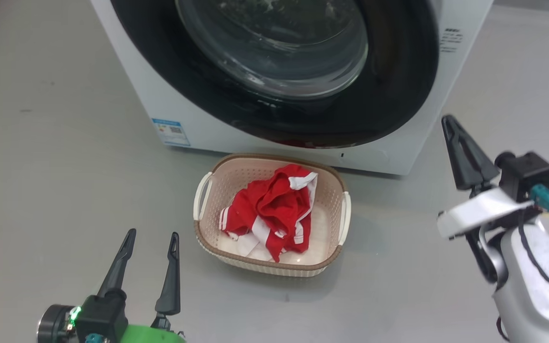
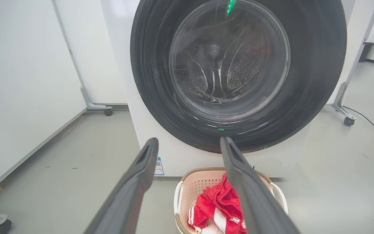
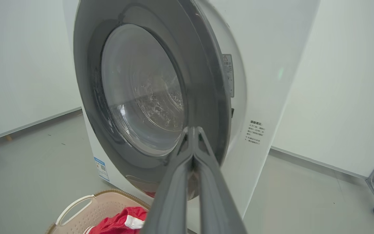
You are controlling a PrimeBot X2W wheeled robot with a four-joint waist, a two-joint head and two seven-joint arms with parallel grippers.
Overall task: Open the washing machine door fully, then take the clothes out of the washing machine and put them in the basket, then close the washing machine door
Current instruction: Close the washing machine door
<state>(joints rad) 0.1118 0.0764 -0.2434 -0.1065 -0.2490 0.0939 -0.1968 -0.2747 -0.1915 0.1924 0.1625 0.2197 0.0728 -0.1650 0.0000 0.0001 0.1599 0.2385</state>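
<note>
With the red-and-white striped cloth clothes in the small cream plastic basket at my twelve o'clock, my left claw gapes wide and empty, and my right claw is pinched tight on nothing.

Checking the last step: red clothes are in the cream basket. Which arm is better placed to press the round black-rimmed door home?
Probably right: the right gripper, shut, is raised and aimed at the round black-rimmed door; the left gripper sits low and open beside the cream perforated basket.

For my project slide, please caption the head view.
Red clothes lie in the basket before the washing machine, door slightly ajar; left pincer open, right pincer shut, both empty.
</note>
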